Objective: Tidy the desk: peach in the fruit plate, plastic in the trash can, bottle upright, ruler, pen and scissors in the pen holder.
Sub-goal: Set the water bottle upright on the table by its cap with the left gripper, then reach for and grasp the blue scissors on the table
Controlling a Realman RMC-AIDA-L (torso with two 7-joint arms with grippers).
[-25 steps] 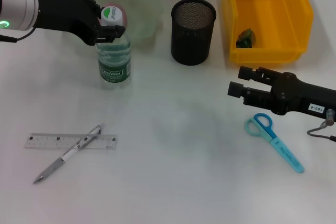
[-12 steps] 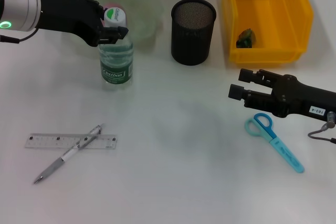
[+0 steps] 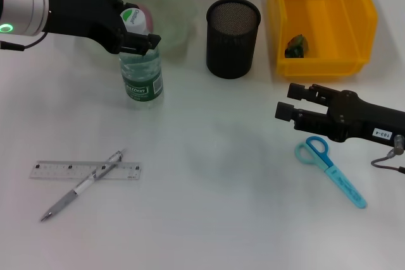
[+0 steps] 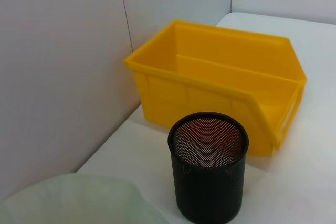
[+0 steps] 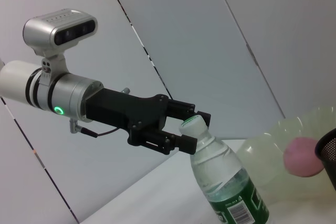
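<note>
Nearest the robot, the silver-grey mechanical pen (image 3: pixel 83 185) is lying diagonally across the clear plastic ruler (image 3: pixel 85 170) on the white counter (image 3: pixel 215 219), left of centre, the two touching where they cross; the ruler's long axis is running side to side. To the right, the blue-handled scissors (image 3: pixel 330 170) are lying flat with handles toward the right gripper (image 3: pixel 283 109), which is hovering just beyond them; its fingers are wide open. Farther back on the left, the left gripper (image 5: pixel 185 128) is letting go of the clear plastic water bottle with green label (image 3: pixel 142 71) at its neck, just under the white cap, fingers opening either side. The bottle is standing nearly upright, base on or just above the counter, its top leaning slightly toward the pale green translucent fruit plate (image 3: pixel 174 11) behind it, where the pink peach (image 5: pixel 303 156) is already sitting. Judgement: the bottle step is almost finished; the coming move depends on the bottle's long axis being vertical as the fingers let go. Beyond, the black mesh pen holder (image 3: pixel 233 30) is standing empty at centre, nearer the right arm's scissors than the left-side pen and ruler. Farthest right, the yellow plastic bin (image 3: pixel 319 17) is holding a small dark-green scrap (image 3: pixel 295 45).
</note>
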